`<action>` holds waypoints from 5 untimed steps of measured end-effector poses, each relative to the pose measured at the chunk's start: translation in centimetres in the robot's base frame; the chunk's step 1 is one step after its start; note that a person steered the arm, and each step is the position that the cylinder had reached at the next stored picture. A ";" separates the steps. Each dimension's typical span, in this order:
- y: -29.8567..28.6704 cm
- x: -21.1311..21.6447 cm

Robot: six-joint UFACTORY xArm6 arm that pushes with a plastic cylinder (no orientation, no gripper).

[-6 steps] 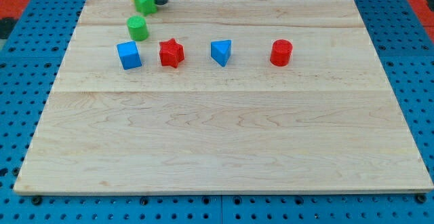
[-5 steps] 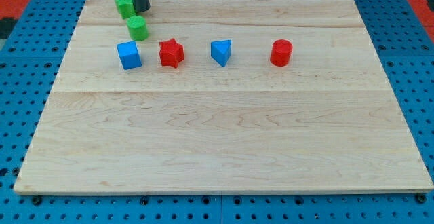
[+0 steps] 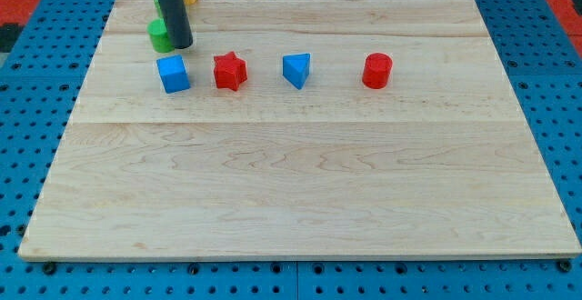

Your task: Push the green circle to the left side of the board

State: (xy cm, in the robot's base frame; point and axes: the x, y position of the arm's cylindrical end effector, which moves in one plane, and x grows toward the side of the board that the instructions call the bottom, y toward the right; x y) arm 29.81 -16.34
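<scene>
My tip (image 3: 180,45), a bare rod that grips nothing, touches the right side of the green circle (image 3: 159,35) near the board's (image 3: 300,182) top-left, above the blue cube (image 3: 173,74), so I'd push steadily leftward through its centre, avoiding a glancing contact.

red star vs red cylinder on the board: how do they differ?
Shape: the red star has pointed arms; the red cylinder is round with a flat top. Position: the star sits toward the view's left beside the blue cube; the cylinder stands alone toward the right. Both are red, in the same row.
</scene>
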 end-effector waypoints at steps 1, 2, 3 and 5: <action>-1.5 -0.1; 2.1 -0.6; 12.2 -2.7; 19.1 -2.7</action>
